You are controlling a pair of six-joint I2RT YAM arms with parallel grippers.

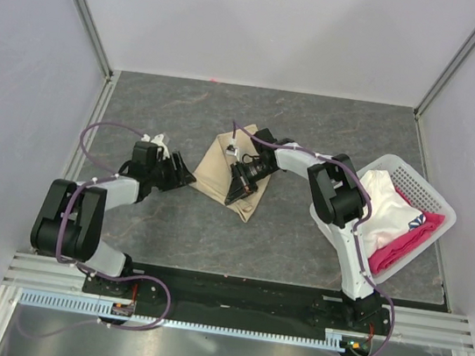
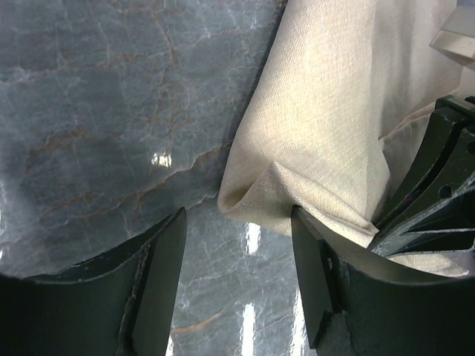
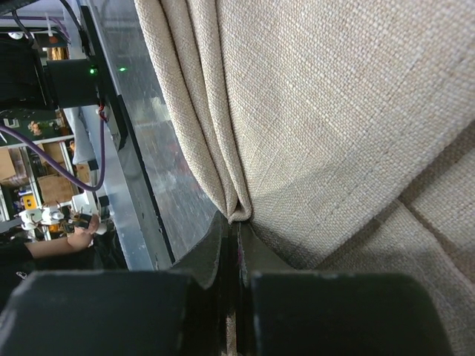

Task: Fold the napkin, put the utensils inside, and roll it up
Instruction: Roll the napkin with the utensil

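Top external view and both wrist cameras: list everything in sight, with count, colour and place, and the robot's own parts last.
napkin: one, beige-tan, folded, mid-table between the arms
basket: one, white perforated plastic, at the table's right edge
white cloth: one, white, inside the basket
pink-red cloth: one, pink-red, inside the basket, on its near side
table: one, grey marbled
utensils: none to be seen in any view
left pincer: one, black, open, at the napkin's left corner
right pincer: one, black, shut on a fold of the napkin
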